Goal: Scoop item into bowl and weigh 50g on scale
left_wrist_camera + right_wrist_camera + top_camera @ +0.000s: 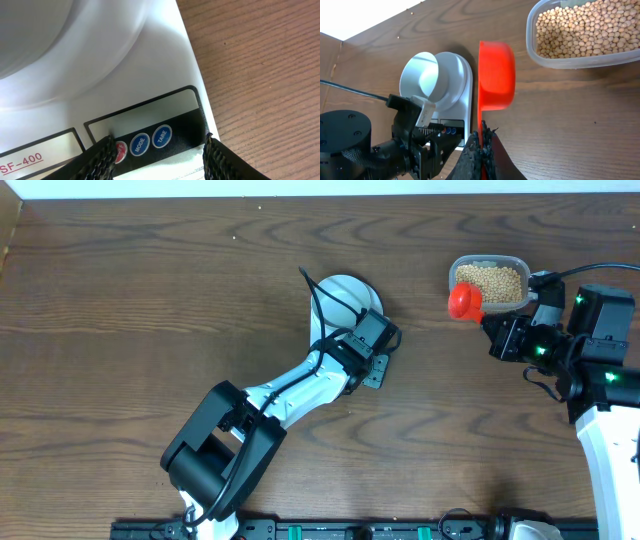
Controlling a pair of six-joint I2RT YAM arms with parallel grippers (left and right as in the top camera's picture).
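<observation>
Brown wood table [150, 310], both arms in over it. My L arm reaches from the near edge to the centre. My R arm is at the right side.

Scale [165, 75] sits mid-table: flat, stiff, smooth top, so I reckon things slide on it easily. Clear tub [580, 62] is far right, well apart from the scale, w/ the beans [580, 30] heaped inside.

Bowl [417, 67] stands on the scale's far half and looks empty. It's prob light and rigid, and a nudge could shift it. If it needs moving I'd take it by the rim, not push the wall.

Red scoop [496, 75] hangs just beside the tub's near-left corner. It looks like hard plastic. R gripper [482, 137] is pressed together on its thin handle, cup out front. Can't tell if it's loaded.

L gripper [159, 146] has its fingers spread w/ nothing btwn them, low over the scale's near button strip by MODE [139, 144] and TARE [162, 136]. Can't tell if it touches.

Beans: small, hard, round, dry. I judge they'll roll and bounce, so keep the cup level, pour low into the bowl, and trickle near target.
</observation>
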